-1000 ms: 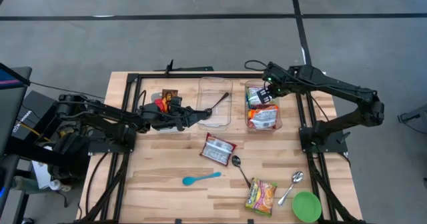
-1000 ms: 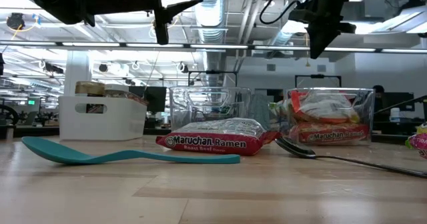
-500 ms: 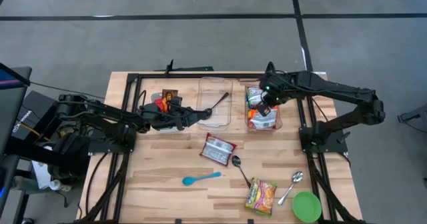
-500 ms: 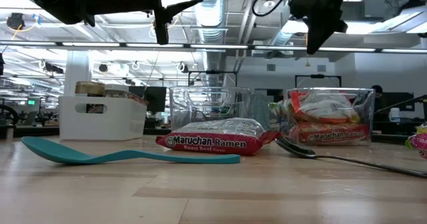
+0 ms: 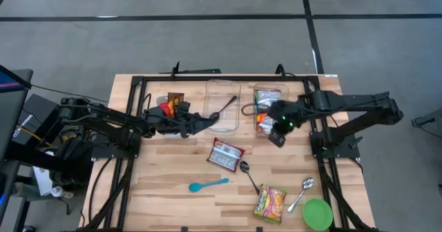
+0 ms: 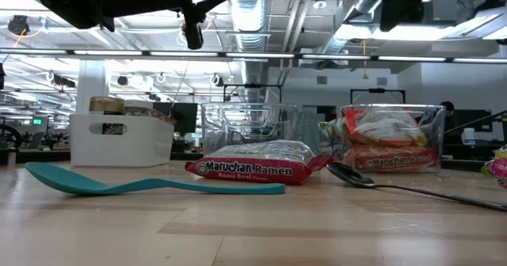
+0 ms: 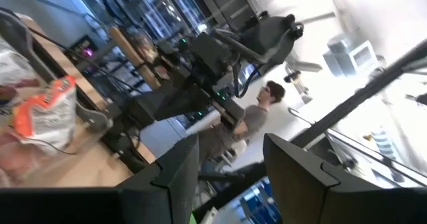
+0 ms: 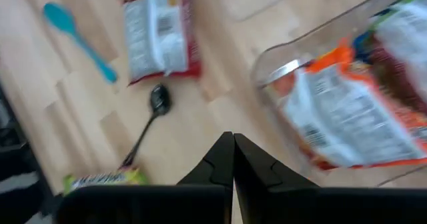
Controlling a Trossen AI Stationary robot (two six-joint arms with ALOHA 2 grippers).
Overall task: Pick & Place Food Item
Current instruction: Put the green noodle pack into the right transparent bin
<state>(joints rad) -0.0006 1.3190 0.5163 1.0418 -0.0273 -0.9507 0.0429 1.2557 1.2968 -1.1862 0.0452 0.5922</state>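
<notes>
A red-and-white ramen pack (image 5: 226,155) (image 6: 257,165) (image 8: 160,34) lies flat on the table's middle. A green-and-yellow pack (image 5: 270,202) (image 8: 100,179) lies near the front edge. More ramen packs (image 5: 271,119) (image 8: 347,111) fill the clear right bin (image 6: 392,139). My right gripper (image 5: 277,137) (image 8: 233,154) is shut and empty, pointing steeply down over the table just in front of that bin. My left gripper (image 5: 206,119) (image 7: 230,147) hovers open at the middle clear bin's left side, pointing toward the table's right, with nothing between its fingers.
A dark spoon (image 5: 226,106) shows in the middle clear bin (image 5: 222,87). A dark metal spoon (image 5: 247,173) (image 8: 155,104), a teal spoon (image 5: 208,184) (image 6: 150,185), a silver spoon (image 5: 302,192) and a green bowl (image 5: 317,213) lie toward the front. A white bin (image 6: 119,139) stands at the back left.
My right gripper has swung from above the right bin's far part toward the table's near edge. It now hangs past the bin's front wall. It has turned as it went and has stayed shut and empty.
</notes>
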